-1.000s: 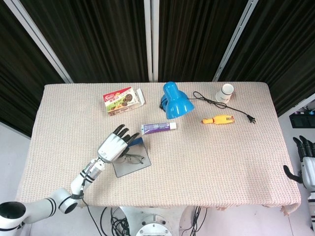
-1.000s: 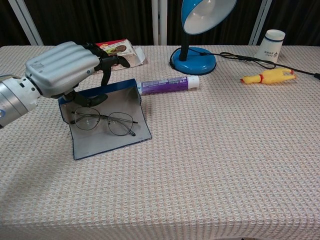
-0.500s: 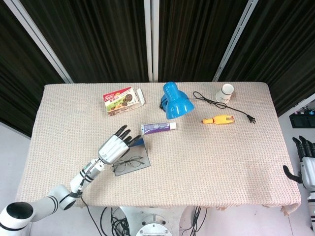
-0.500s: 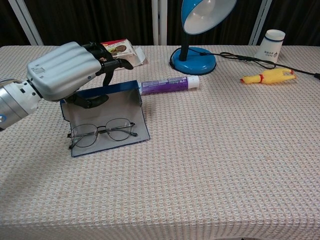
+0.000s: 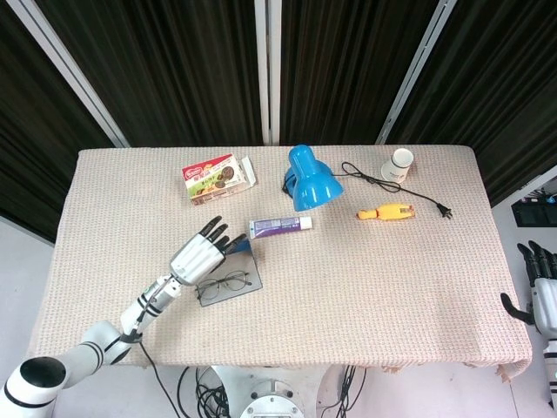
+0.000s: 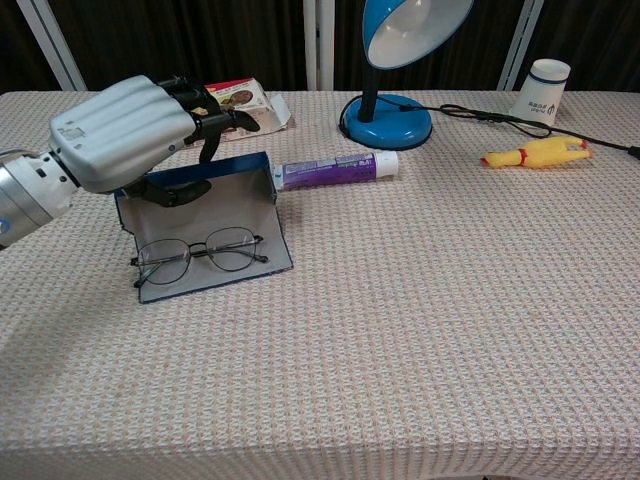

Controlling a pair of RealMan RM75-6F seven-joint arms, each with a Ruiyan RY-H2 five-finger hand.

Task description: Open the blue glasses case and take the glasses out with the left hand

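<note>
The blue glasses case (image 6: 207,281) (image 5: 231,290) lies open at the table's front left, one half flat and the other standing upright (image 6: 228,184). The thin-framed glasses (image 6: 196,255) (image 5: 224,282) lie on the flat half. My left hand (image 6: 122,133) (image 5: 198,255) reaches over the upright half from the left. Its fingers (image 6: 212,112) hang over the top edge and its thumb (image 6: 170,190) presses the inner face, so it grips that half. It does not touch the glasses. My right hand (image 5: 545,294) hangs off the table's right edge, fingers apart and holding nothing.
A purple tube (image 6: 335,168) lies right behind the case. Further back stand a blue desk lamp (image 6: 388,60) and a snack box (image 6: 240,103). A yellow rubber chicken (image 6: 535,152), a black cable (image 5: 396,187) and a white cup (image 6: 545,90) sit at the back right.
The left hand has drawn the case a little back and to the left. The flat half has settled lower, and the glasses have slid from a slant to lie level along it.
</note>
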